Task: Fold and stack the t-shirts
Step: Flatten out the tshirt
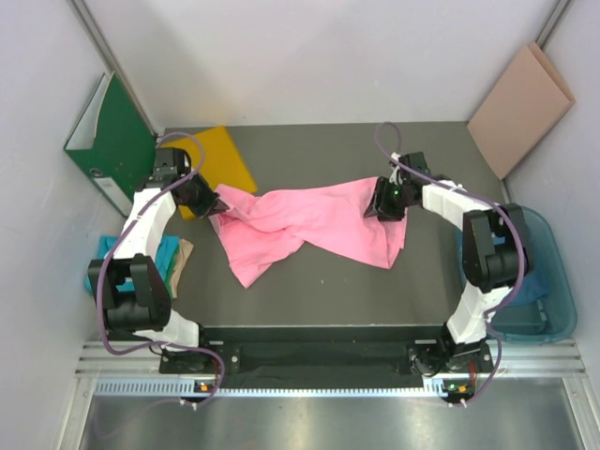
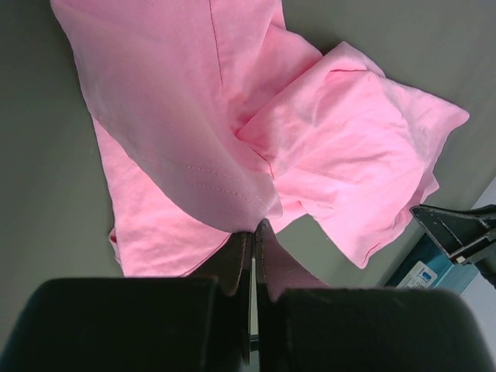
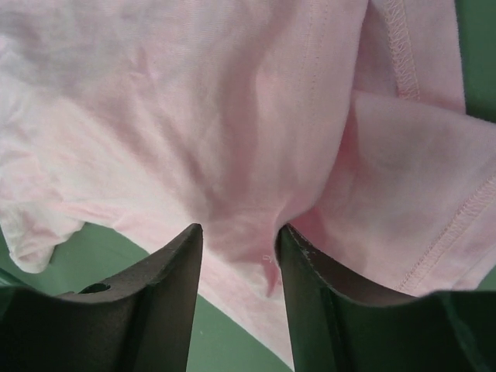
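Slippage — left hand (image 2: 253, 230) pinched shut on pink t-shirt (image 2: 194, 116), right hand (image 3: 238, 232) half open astride scant cloth, weak bite likely.

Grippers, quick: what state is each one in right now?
Left gripper: shut, pinching the pink t-shirt at its edge.
Right gripper: open, jaws apart around a fold of the same shirt, not clamped.
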Controlling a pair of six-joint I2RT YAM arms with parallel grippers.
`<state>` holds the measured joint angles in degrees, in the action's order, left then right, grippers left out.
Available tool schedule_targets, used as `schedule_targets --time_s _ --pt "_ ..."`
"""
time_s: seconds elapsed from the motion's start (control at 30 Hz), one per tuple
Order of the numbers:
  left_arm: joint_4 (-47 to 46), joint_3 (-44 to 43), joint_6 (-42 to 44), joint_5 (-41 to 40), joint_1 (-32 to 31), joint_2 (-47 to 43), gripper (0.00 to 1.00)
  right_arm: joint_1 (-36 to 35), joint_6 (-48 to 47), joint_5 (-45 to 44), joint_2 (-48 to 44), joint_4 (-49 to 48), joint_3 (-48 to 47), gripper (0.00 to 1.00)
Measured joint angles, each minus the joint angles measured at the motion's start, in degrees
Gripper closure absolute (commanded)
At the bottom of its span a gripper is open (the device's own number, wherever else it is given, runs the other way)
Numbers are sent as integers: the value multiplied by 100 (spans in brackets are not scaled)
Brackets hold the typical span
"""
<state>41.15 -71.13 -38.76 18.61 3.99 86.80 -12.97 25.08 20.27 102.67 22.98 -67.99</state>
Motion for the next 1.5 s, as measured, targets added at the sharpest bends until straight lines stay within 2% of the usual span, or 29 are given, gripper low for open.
schedule_targets --time_s 0.17,0.27,0.3,0.57,0.83,1.3,1.5 --pt "2 0 24 -2 0 39 100 0 2 -2 378 17 -81 62" --pt "2 0 37 0 0 92 100 0 -26 -20 509 90 -101 88" --pt "4 0 39 -2 0 101 100 0 -37 -31 544 127 -140 100" --pt "44 -160 125 -44 0 122 100 0 -98 -247 450 315 -286 100" --pt "57 -774 192 -208 0 125 100 0 -337 -734 -435 743 -962 100" --pt "109 -2874 317 -684 0 157 100 35 -1121 -1738 -2203 1285 -2522 100" --pt "374 -3766 542 -756 -2 -400 100 35 -1309 -1832 -3329 1606 -2933 100"
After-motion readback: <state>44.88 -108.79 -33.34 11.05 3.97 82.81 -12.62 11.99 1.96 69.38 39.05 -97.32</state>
